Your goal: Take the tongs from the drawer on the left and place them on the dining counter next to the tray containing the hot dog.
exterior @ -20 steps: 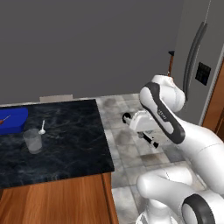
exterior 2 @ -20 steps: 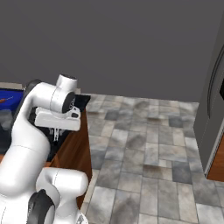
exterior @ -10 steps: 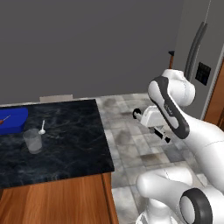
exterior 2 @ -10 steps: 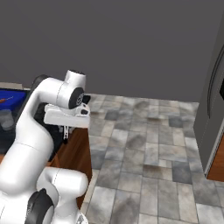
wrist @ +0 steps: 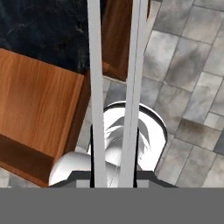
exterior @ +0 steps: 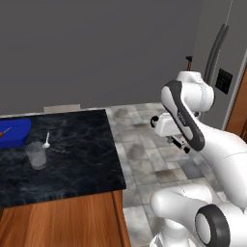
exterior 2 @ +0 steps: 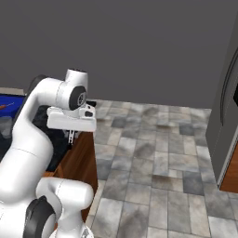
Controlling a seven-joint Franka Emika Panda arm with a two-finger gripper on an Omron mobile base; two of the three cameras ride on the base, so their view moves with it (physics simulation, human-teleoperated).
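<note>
My gripper [wrist: 114, 175] is shut on the tongs [wrist: 133, 65]. Their two long silver arms run up the hand view from between my dark fingertips [wrist: 92, 153]. In the right base view the tongs [exterior 2: 70, 138] hang below the hand beside the counter's end. The gripper [exterior: 181, 144] hovers over the tiled floor, right of the dining counter [exterior: 72, 154]. The blue tray [exterior: 13, 132] sits at the counter's far left end with the hot dog [exterior: 4, 131] in it. The drawer is open at the counter's front.
A clear glass [exterior: 36, 155] and a small white spoon [exterior: 47, 140] stand on the marble top near the tray. The counter's wooden base [wrist: 37, 118] lies just beside the hand. A dark fridge [exterior 2: 228, 107] stands at the far right, with grey floor tiles [exterior 2: 153, 158] between.
The hand has swung a little to the right, away from the counter's end, and the wrist has turned. The tongs stay in the grip.
</note>
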